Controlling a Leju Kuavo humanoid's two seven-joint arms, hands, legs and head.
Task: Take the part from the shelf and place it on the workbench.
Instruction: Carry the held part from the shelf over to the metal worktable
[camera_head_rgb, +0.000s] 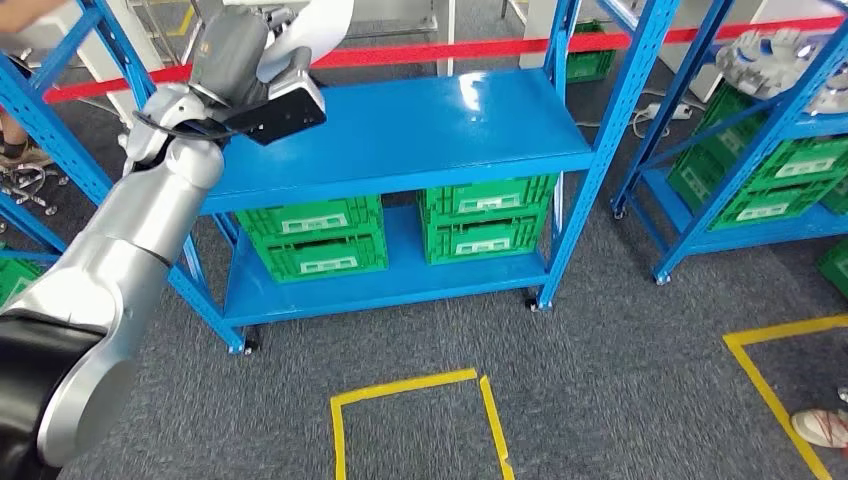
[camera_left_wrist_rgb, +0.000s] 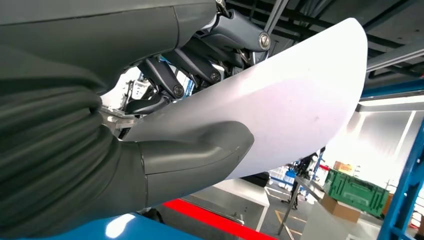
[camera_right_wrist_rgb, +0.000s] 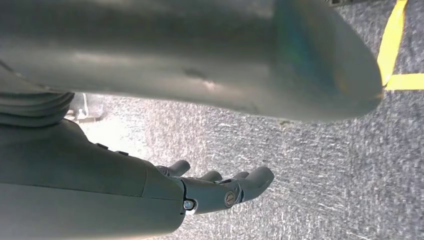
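A white curved part (camera_head_rgb: 325, 25) is up at the back edge of the blue shelf's top board (camera_head_rgb: 420, 130). My left hand (camera_head_rgb: 235, 50) grips it, with the silver arm reaching up from the lower left. In the left wrist view the thumb (camera_left_wrist_rgb: 200, 150) presses on the white part's (camera_left_wrist_rgb: 285, 95) smooth face and the dark fingers lie behind it. My right hand (camera_right_wrist_rgb: 220, 187) hangs over grey carpet, holding nothing, its fingers loosely stretched out.
Green crates (camera_head_rgb: 315, 240) (camera_head_rgb: 485, 220) fill the shelf's lower level. A second blue shelf (camera_head_rgb: 760, 170) at the right carries more green crates and silver parts (camera_head_rgb: 770, 55). Yellow tape squares (camera_head_rgb: 420, 385) mark the carpet. A person's shoe (camera_head_rgb: 820, 425) shows at the lower right.
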